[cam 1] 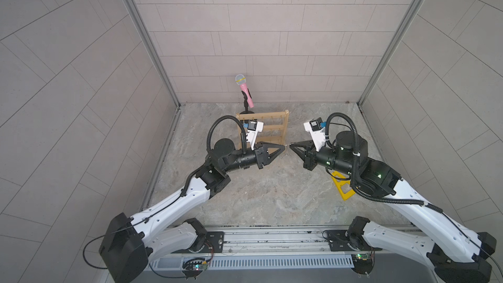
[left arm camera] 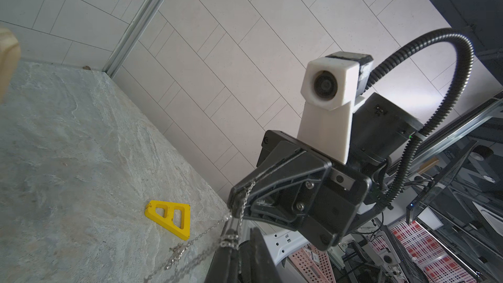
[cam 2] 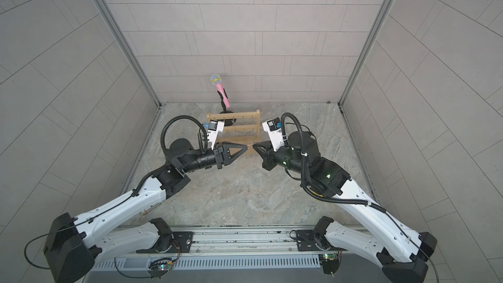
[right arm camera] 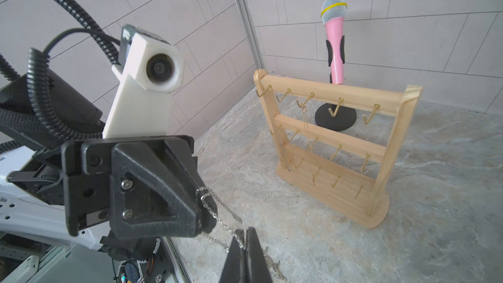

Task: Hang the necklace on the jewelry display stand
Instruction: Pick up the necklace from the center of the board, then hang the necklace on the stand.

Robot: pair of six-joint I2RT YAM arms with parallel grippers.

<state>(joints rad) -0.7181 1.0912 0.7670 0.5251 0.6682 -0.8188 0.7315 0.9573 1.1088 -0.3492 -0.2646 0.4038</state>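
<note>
Top views both show us, nearest the lower edge, the left arm (cam 1: 168, 205) and the right arm (cam 1: 408, 202) rising from the metal rail (cam 1: 272, 236) and angling inward over the grey stone-patterned table (cam 1: 258, 191). Right of centre a yellow triangular piece (cam 1: 343, 189) lies flat on it, half hidden under the right arm. At the centre of the frame the left gripper (cam 1: 283, 147) and the right gripper (cam 1: 290, 145) meet almost tip to tip above the table, with the necklace (right arm camera: 223, 222), a fine silver chain, strung between them and apart from the hooks. From the right wrist we see the right jaws pressed together on the chain, a loose end trailing toward the table; the left jaws pinch it too, a loop draped over their tip. Just behind the tips, above centre, the jewelry display stand (cam 1: 272, 117) stands upright; the left wrist camera mount (cam 1: 254, 132) covers its left part from above. A thin gold chain (right arm camera: 307, 125) hangs from a top-bar hook. Behind the stand a pink microphone (cam 1: 245, 91) leans in a black stand (right arm camera: 336, 119) near the tiled back wall (cam 1: 272, 50)
</note>
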